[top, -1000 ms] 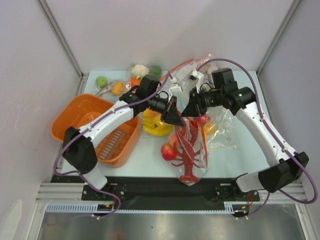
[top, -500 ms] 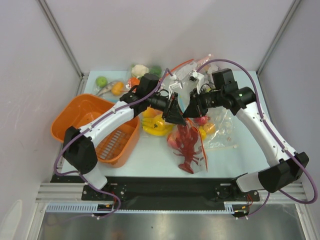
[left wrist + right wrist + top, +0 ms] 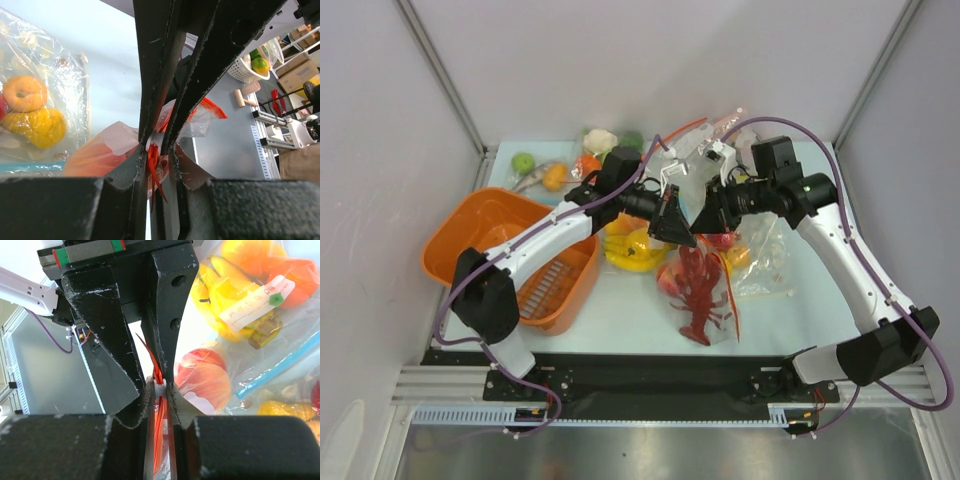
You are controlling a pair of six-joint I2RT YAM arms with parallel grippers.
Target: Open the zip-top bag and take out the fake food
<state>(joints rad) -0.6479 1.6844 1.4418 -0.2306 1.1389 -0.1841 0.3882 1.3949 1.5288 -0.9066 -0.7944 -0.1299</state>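
Pale walls (image 3: 620, 70) stand around a light blue table (image 3: 620, 310). On its left is an orange basket (image 3: 470, 235). In the middle, the left gripper (image 3: 686, 236) and the right gripper (image 3: 702, 226) each pinch the bag (image 3: 718, 318) at its zip strip, fingers almost closed. The lobster (image 3: 700, 292) is inside.

The lobster (image 3: 700, 292) sits in the zip-top bag (image 3: 720, 322) at frame centre, bananas (image 3: 632, 252) just left, basket (image 3: 460, 242) far left.
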